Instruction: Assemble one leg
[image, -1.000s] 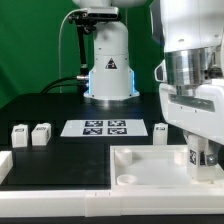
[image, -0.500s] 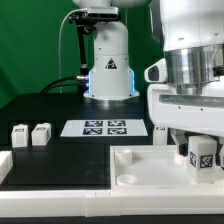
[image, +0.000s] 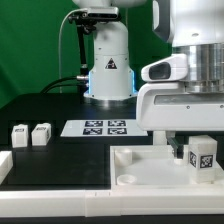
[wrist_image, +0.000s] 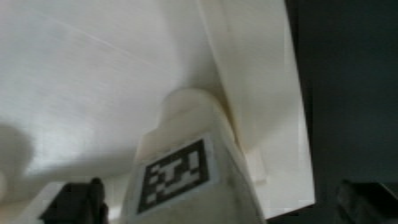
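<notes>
A white square-section leg (image: 203, 158) with a black-and-white tag stands upright on the near right corner of the large flat white square piece (image: 150, 172). My gripper (image: 198, 136) hangs just above and around its top, with one dark fingertip (image: 177, 150) beside the leg. In the wrist view the leg (wrist_image: 185, 150) rises between my two dark fingertips (wrist_image: 75, 202), which stand wide apart and clear of it. My gripper (wrist_image: 222, 206) is open and holds nothing.
Two more legs (image: 19, 134) (image: 41, 133) stand at the exterior view's left and a third (image: 160, 131) by the marker board (image: 104, 127). The arm's base (image: 108, 72) is behind. A round socket (image: 126, 180) shows in the square piece. A white part (image: 5, 165) lies at the left edge.
My gripper has opened around the leg over the last second. The leg stays standing on the square piece's corner and more of its tagged face now shows.
</notes>
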